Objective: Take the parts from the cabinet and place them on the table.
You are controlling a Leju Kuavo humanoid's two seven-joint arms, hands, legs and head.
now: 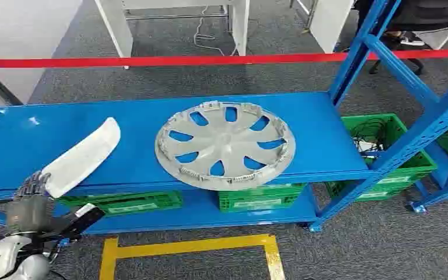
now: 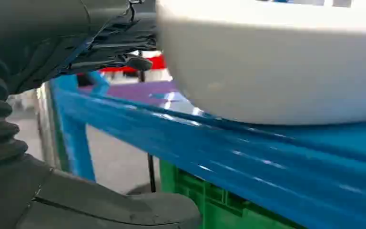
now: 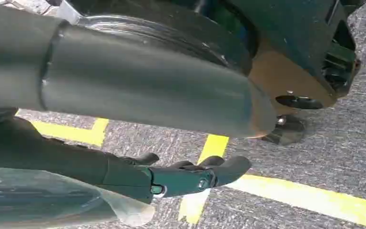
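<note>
The left hand (image 1: pixel 32 195) is open at the near end of a long white plastic trim panel (image 1: pixel 84 156), fingers beside its edge and thumb (image 2: pixel 109 210) well apart from it, as the left wrist view suggests. The panel runs up and away from the hand, its far end over the blue shelf (image 1: pixel 46 137) of the cabinet; in the wrist view its underside sits on or just above the shelf's front edge, I cannot tell which.

The panel looks light, stiff and smooth-skinned, so it probably slips easily. Held at one end, its length will likely lever against the fingers, and a grip nearer the middle would steady it.

Further from the hand, to its right, a grey wheel cover (image 1: pixel 225 144) lies flat on the same shelf. It looks light but broad and somewhat brittle at the clips; the rim or a spoke opening seems the best hold.

The right hand (image 3: pixel 190 176) hangs over the carpet with fingers loosely extended, holding nothing.
</note>
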